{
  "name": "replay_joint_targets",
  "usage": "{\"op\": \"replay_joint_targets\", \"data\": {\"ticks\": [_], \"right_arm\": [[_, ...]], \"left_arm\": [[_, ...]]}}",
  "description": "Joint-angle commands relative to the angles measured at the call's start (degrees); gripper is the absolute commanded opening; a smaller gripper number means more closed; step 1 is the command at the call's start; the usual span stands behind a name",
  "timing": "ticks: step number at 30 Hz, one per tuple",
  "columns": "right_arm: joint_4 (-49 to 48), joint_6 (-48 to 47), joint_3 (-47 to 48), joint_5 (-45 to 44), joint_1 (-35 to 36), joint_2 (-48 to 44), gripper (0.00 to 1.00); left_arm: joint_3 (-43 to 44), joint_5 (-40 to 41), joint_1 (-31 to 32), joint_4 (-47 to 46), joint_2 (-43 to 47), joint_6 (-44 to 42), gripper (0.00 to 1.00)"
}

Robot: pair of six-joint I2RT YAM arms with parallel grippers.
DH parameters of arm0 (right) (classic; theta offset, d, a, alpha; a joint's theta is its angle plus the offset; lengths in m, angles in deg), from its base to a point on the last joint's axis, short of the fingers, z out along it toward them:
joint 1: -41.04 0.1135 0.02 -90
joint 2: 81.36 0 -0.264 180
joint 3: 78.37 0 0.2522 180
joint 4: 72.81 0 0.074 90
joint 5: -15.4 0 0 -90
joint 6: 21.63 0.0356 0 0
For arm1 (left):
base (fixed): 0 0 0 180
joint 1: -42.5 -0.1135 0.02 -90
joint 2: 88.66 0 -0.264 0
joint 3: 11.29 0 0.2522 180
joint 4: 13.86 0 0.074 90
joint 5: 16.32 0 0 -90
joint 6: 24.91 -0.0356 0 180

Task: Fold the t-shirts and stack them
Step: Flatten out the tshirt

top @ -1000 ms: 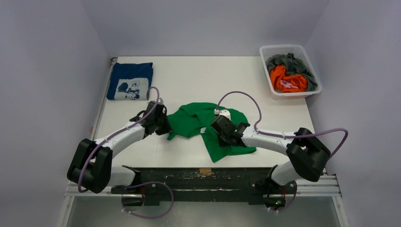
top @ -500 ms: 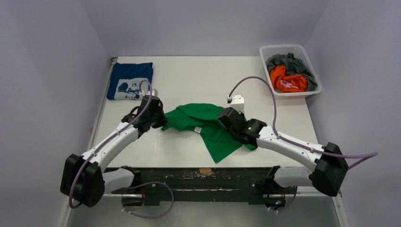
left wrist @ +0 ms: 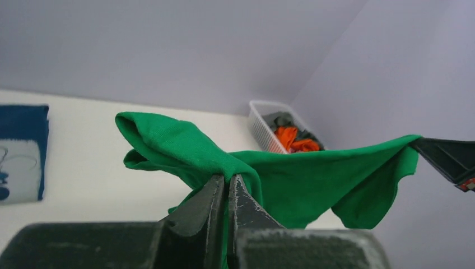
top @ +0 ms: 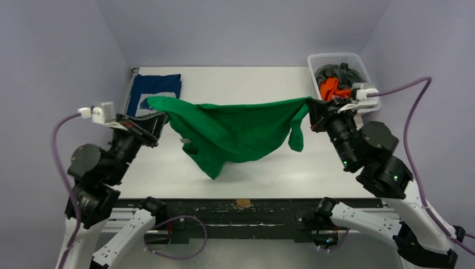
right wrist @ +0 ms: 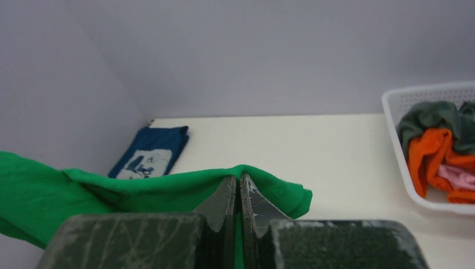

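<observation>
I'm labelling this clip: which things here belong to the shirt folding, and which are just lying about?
Job: green shirt, navy shirt, orange shirt, grey shirt.
Lying about: basket, tape patch.

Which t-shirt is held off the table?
The green t-shirt, stretched between the left gripper and right gripper; the navy t-shirt lies folded on the table, the orange garment and grey garment in the basket.

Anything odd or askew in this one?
Nothing damaged or spilled. The green t-shirt hangs lopsided between both jaws: its lowest corner sags left of centre and a loose flap dangles at the right.
</observation>
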Motion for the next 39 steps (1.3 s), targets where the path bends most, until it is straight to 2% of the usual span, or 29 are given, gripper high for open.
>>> {"op": "replay_joint_targets", "data": {"ticks": [1,6,10,12,14,15,18,19,21,22,23,24,25,26,27,29,33,36,39], "right_arm": [[0.61,-5.6,7.57,8.4,-0.11,-0.64,0.0],[4.56,-6.3,12.24,8.08,-0.09,1.01,0.0],[7.69,-4.63,11.86,-5.42,-0.07,5.07,0.0],[8.1,-4.39,10.57,-14.2,-0.2,9.17,0.0],[7.99,-3.47,8.5,-18.13,-2.52,12.59,0.0],[7.57,-2.51,6.66,-15.61,-6.29,14.09,0.0],[1.45,1.29,0.06,6.84,-24.37,19.32,0.0],[-2.94,0.15,-2.67,10.58,-27.22,21.81,0.01],[-6.78,-0.3,-2.38,13.64,-30.67,29.54,0.06],[-7.45,-0.81,-0.08,15.28,-32.37,34.5,0.06],[-7.58,-0.74,2.76,15.96,-33.38,39.25,0.11],[-6.85,-0.87,6.71,15.79,-33.98,44.91,0.22],[-4.82,-0.77,10.72,14.53,-34.25,48.74,0.36],[-0.78,-0.05,14.81,12.97,-34.3,51.34,0.51],[2.97,0.58,18.22,12.37,-34.3,52.98,0.6],[3.52,0.51,18.11,13.55,-34.37,52.37,0.65],[0.85,4.56,6.2,15.9,-34.25,45.34,0.73],[1.25,10.31,-4.08,18.48,-34.27,39.39,0.75],[-1.59,13.92,-14.86,24.44,-34.22,34.5,0.76]], "left_arm": [[6.18,-1.79,0.0,0.88,3.9,-5.32,0.0],[12.04,4.69,0.05,4.43,2.82,-7.26,0.0],[14.07,16.73,0.05,5.05,-5.43,-8.92,0.0],[15.17,24.72,-0.07,4.23,-12.78,-10.51,0.0],[17.75,30.4,-1.47,2.91,-21.96,-12.26,0.0],[19.82,28.82,-4.71,2.87,-27.4,-12.29,0.0],[26.95,17.38,-11.68,2.84,-44.05,-10.18,0.01],[29.58,16.98,-12.09,2.41,-49.76,-11.03,0.09],[36.99,16.56,-12.17,2.9,-61.36,-13.41,0.18],[42.81,16.66,-12.17,5.7,-67.33,-13.5,0.29],[49.41,16.81,-12.17,11.02,-72.87,-13.14,0.47],[54.93,16.81,-12.17,14.54,-78.77,-12.98,0.67],[59.89,16.7,-12.17,17.63,-82.12,-12.77,0.9],[63.59,16.62,-12.17,20.89,-83.94,-12.42,0.99],[64.94,16.46,-12.1,22.76,-84.1,-11.88,1.0],[59.32,15.8,-12.08,20.91,-79.69,-10.88,1.0],[32.27,11.1,-12.04,12.42,-62.91,-6.67,1.0],[13.42,2.25,-11.51,4.59,-50.47,-3.01,1.0],[-1.6,-4.84,-9.67,0.06,-40.89,-0.04,1.0]]}}
